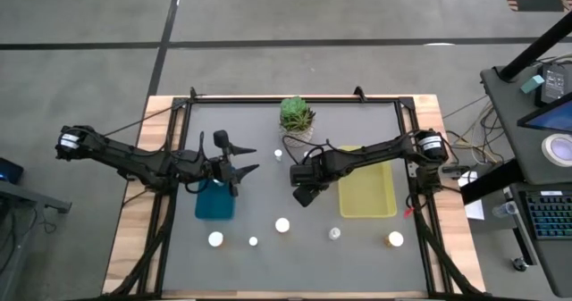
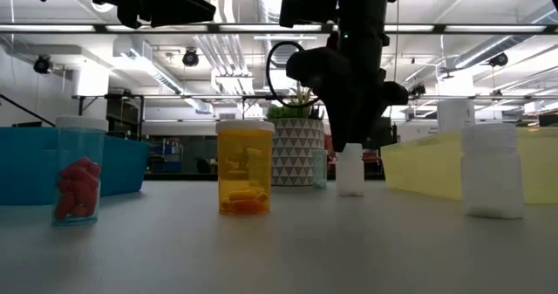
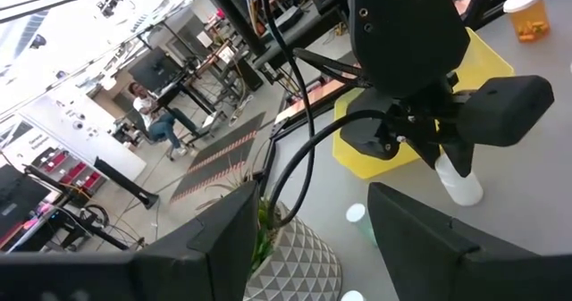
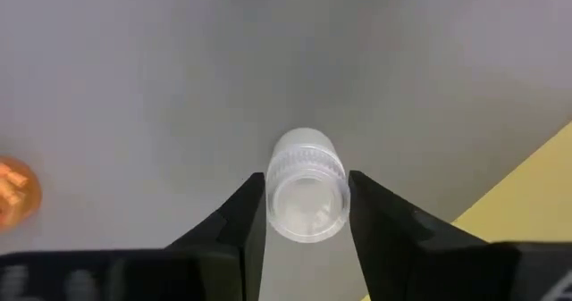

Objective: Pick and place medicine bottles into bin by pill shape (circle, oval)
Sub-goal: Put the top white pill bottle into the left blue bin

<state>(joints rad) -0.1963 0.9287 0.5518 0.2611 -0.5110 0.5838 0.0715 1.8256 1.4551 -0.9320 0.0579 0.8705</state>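
So the right gripper (image 4: 304,213) is over the middle of the table (image 1: 357,238), just left of the yellow bin (image 1: 366,198), and its jaws are clenched on a small white bottle (image 4: 308,196) with a white cap. From the wrist view the bottle sits right between the two fingers (image 4: 246,216), touching both. In the low view it hangs right at the table surface, and I can't tell if it's lifted or still standing.

What worries me: the grip looks like it's on the cap end of a smooth round bottle, so it could twist or slide out on the way to a bin, especially if I swing fast. The yellow bin's wall is close, and a low carry could knock the bottle against it.

Also, I can't see any pills through this one from here, so picking the wrong bin is a real risk.

The left gripper (image 1: 243,158) hovers with its jaws released over the far end of the blue bin (image 1: 214,203). If the bottle belongs there, the arms could bump.
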